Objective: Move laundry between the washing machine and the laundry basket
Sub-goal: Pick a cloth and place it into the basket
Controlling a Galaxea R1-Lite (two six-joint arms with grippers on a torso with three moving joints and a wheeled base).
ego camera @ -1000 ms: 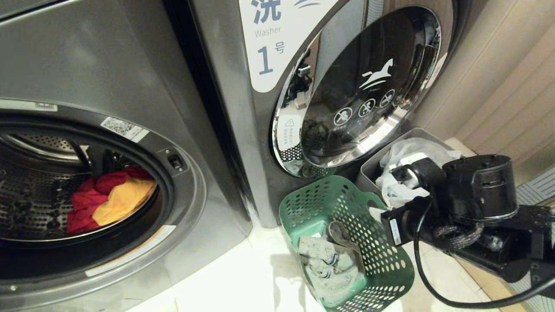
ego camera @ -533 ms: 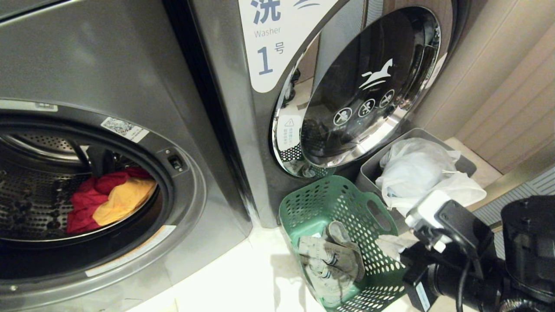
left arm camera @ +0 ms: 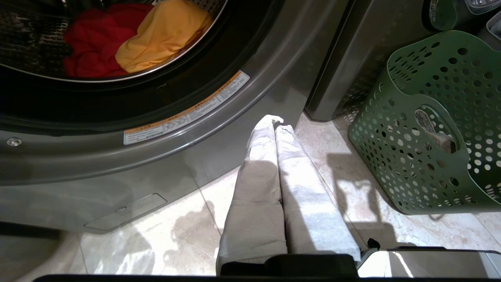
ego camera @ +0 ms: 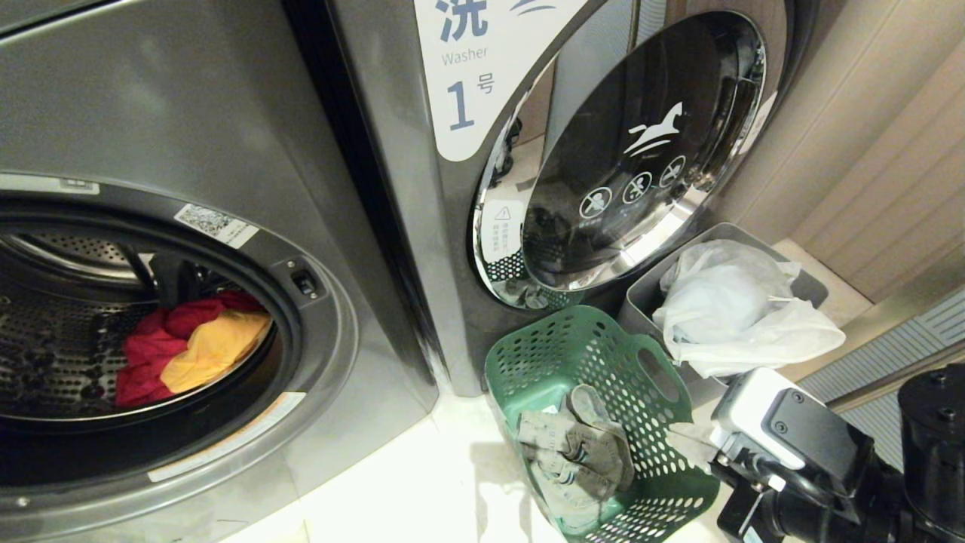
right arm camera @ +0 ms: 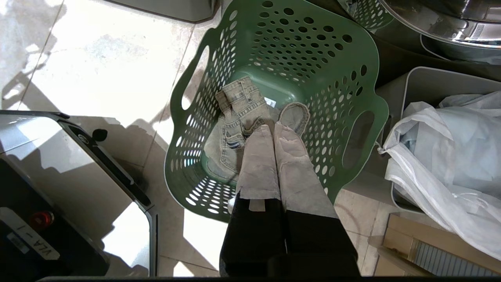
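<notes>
The red and yellow laundry (ego camera: 188, 343) lies in the open drum of the washing machine (ego camera: 324, 332), while a grey-beige garment (right arm camera: 238, 117) sits on the bottom of the green laundry basket (right arm camera: 364, 102), on the floor beside the machine; the right gripper (right arm camera: 274, 129) hangs above the basket with its fingers pressed together on nothing. The present step looks like clearing away from the basket, and the next move calls for a reach into the drum. Only the left wrist view shows the left gripper (left arm camera: 276, 125), pinched together and empty above the floor before the washer.

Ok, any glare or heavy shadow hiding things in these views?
Head view: floor by the basket blown out white; drum dim, red and yellow laundry readable. Left wrist view: tool shadows the tiles. Right wrist view: glare on the robot base.
</notes>
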